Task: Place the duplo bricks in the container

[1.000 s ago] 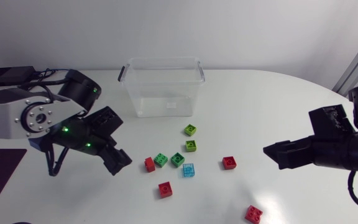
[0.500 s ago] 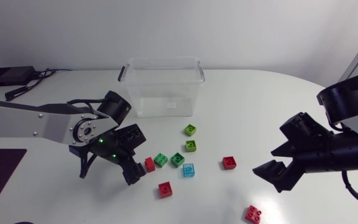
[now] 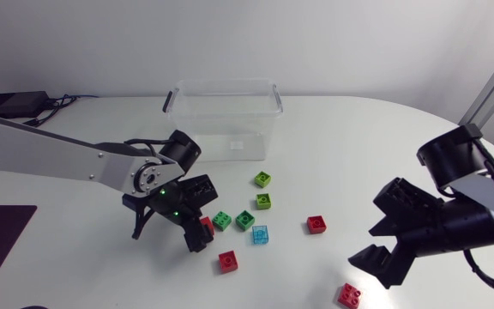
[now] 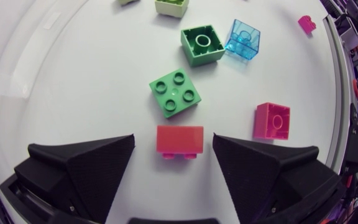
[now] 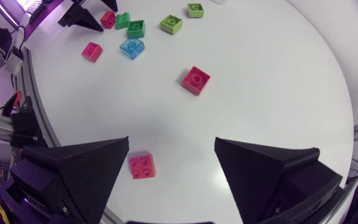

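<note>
**Operator:** Brick count and location?

**Arm:** Nine, all on the table (image 3: 358, 154), outside the clear container (image 3: 225, 116): four red bricks (image 3: 316, 224), four green bricks (image 3: 263, 179) and one blue brick (image 3: 260, 234).

**Operator:** Gripper states?

**Arm:** My left gripper (image 4: 173, 146) is spread around one red brick (image 4: 179, 138), with gaps on both sides. My right gripper (image 5: 172, 142) is spread wide and holds nothing. Another red brick (image 5: 141, 166) lies on the table beneath it, nearer one finger.
</note>
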`<state>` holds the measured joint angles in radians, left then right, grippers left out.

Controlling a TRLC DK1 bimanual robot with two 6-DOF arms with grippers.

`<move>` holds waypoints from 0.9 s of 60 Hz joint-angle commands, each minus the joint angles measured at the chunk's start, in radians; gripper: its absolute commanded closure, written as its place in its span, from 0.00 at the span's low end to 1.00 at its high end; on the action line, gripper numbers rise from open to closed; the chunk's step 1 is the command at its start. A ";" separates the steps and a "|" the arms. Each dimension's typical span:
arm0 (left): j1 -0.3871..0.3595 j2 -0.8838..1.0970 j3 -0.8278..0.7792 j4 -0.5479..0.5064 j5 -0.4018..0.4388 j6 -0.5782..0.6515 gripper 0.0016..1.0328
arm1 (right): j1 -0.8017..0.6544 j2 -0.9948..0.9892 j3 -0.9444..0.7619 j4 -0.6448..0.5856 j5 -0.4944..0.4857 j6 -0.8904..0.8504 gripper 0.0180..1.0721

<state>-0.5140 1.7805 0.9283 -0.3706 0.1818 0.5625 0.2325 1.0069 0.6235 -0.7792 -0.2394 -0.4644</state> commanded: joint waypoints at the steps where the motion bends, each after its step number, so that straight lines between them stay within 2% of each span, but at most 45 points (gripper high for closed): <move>1: -0.008 0.031 0.027 -0.010 0.045 0.045 0.40 | 0.013 0.024 -0.031 -0.017 0.000 -0.036 0.07; 5: -0.004 0.040 0.032 -0.028 0.084 0.066 0.47 | 0.014 0.044 -0.034 -0.026 0.002 -0.045 0.08; 14: -0.006 0.065 0.040 -0.048 0.093 0.073 0.63 | 0.036 0.075 -0.053 -0.035 0.025 -0.056 0.08; 26: 0.014 0.056 0.043 -0.082 0.093 0.086 0.65 | 0.068 0.098 -0.084 -0.034 0.065 -0.063 0.09; 36: 0.034 -0.006 0.046 -0.111 0.093 0.097 0.66 | 0.079 0.110 -0.111 -0.031 0.077 -0.077 0.16; 54: 0.118 -0.187 0.141 -0.169 0.093 0.086 0.66 | 0.102 0.125 -0.140 -0.020 0.088 -0.092 0.16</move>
<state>-0.4213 1.6505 1.0100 -0.5224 0.2649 0.6300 0.3187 1.1076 0.5125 -0.8032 -0.1555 -0.5289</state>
